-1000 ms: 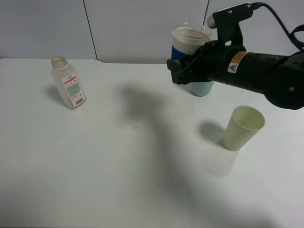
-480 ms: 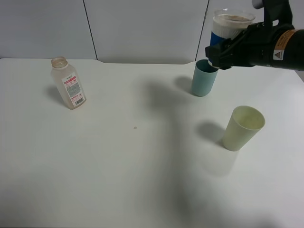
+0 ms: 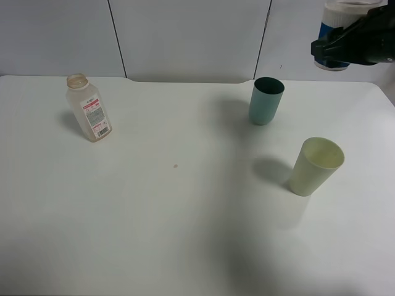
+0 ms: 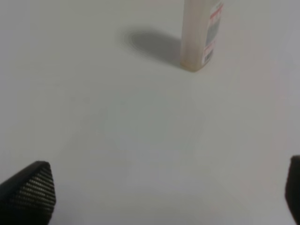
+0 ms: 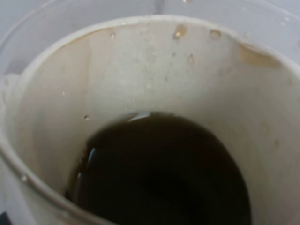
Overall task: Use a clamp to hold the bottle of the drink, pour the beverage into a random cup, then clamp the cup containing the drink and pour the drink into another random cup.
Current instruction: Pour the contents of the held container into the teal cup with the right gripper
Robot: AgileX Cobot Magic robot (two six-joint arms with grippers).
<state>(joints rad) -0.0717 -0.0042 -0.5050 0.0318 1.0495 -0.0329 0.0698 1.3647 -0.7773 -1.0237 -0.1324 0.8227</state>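
White surface (image 3: 154, 216) holds a tapered teal cup (image 3: 265, 105) as likely pour target. Right claw (image 3: 339, 49) clamps the drink-filled white-and-blue cup (image 3: 338, 13) upright against spills; left claw (image 4: 161, 192) stands apart.

Right gripper (image 3: 336, 50) is black, matte and blocky with angular edges; left gripper (image 4: 159, 199) shows just two black wedge-shaped fingertips (image 4: 29, 193) with fine grid-textured, woven-looking pads at the wrist view's corners.

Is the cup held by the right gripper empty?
No, dark liquid sits in the bottom of the cup in the right wrist view.
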